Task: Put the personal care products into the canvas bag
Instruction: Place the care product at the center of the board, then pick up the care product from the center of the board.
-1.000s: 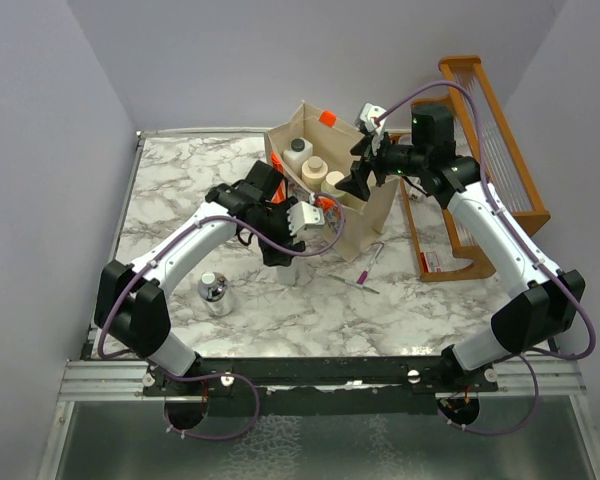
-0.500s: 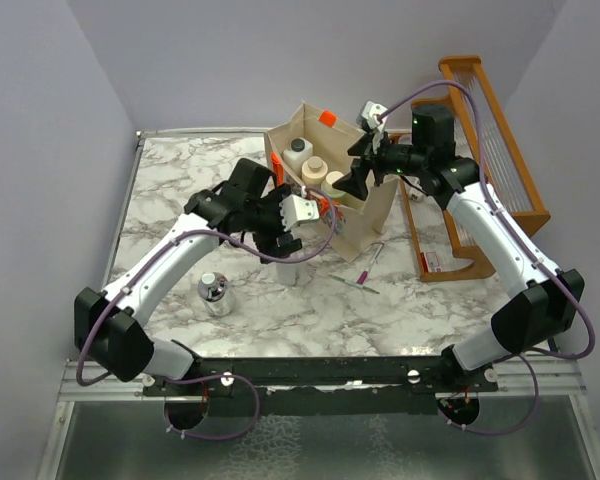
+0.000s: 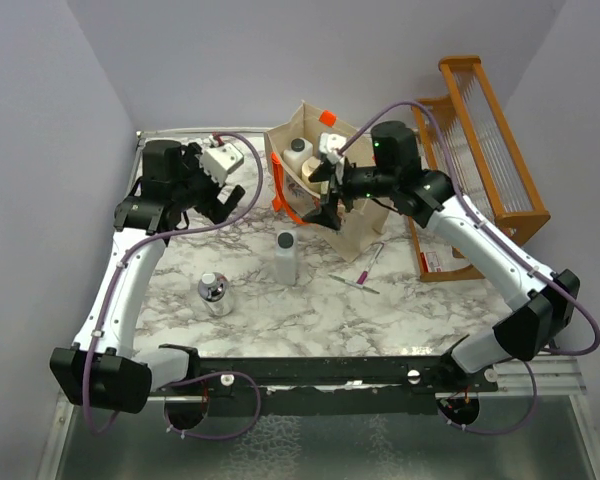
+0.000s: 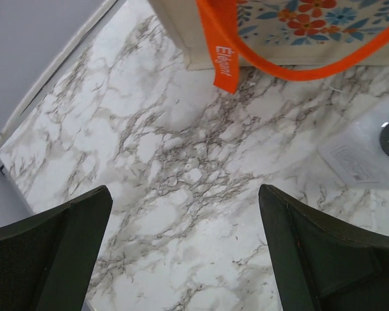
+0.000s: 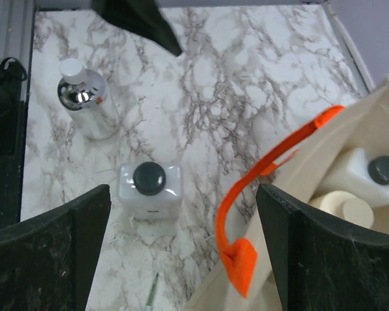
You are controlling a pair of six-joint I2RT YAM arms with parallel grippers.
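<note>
The canvas bag (image 3: 365, 215) stands upright at the back centre, its orange handle (image 5: 272, 161) drooping over the near side. Inside it I see a white bottle with a dark cap (image 5: 371, 171) and a cream cap (image 5: 351, 211). A second white bottle with a grey cap (image 3: 286, 258) stands on the marble in front of the bag. The short chrome bottle with a white cap (image 3: 214, 293) stands further left. My left gripper (image 3: 218, 203) hangs open and empty, high over the back left of the table. My right gripper (image 3: 326, 206) is open above the bag's front-left corner, holding nothing.
An orange slatted wooden rack (image 3: 485, 140) stands at the right. A thin pen-like stick (image 3: 366, 266) lies on the marble table (image 3: 180, 250) just in front of the bag. Grey walls close in the left and back.
My left gripper has opened fully and drawn up and back to the left, away from the white bottle, which stands alone. My right gripper has shifted left over the bag's corner.
</note>
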